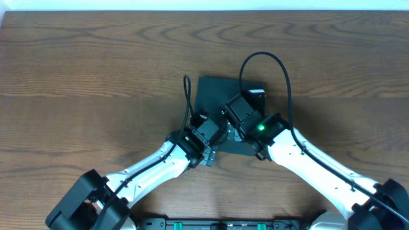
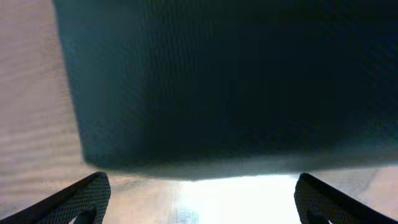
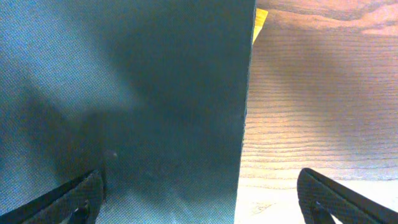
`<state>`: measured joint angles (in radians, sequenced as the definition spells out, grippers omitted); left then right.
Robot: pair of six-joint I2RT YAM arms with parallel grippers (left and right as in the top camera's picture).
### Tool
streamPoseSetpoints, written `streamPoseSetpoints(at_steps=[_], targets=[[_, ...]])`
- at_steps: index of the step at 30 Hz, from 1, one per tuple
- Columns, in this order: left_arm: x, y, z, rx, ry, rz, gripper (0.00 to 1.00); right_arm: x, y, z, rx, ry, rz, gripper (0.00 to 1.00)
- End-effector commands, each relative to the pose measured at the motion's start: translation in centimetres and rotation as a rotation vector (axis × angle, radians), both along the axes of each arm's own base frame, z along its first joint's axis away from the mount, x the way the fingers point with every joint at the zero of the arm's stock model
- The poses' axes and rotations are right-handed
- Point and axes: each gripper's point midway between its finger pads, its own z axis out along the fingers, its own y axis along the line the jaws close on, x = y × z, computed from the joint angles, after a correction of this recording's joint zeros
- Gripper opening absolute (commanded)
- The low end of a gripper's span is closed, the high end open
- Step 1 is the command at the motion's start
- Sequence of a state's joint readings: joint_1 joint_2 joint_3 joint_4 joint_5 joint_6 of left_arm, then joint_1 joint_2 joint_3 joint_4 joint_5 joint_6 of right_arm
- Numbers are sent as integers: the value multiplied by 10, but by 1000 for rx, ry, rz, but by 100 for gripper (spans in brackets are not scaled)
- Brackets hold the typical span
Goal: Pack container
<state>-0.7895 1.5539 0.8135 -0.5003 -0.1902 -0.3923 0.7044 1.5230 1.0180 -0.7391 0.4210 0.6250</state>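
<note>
Your 2 arms come in from the near edge and meet at the container. Left claw [image 2: 202, 200] is spread wide, right claw [image 3: 199, 200] too, neither gripping anything. Just ahead of both is the dark green container [image 1: 214, 91], sitting approx. mid-surface [image 1: 77, 76], w/ bare wood beyond.

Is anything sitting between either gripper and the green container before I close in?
Nothing visible does. Both wrist views show the container and its dark surface right ahead of the open left gripper and right gripper, with no object in between. Overhead, both arms hang over it.
</note>
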Motion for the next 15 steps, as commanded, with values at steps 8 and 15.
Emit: streamPoseSetpoints(at_steps=[8, 15], targets=[[11, 14, -10, 55, -102, 24, 95, -2, -10, -10, -34, 13, -30, 99], [34, 4, 2, 19, -215, 37, 95, -2, -9, -10, -34, 13, -30, 99]])
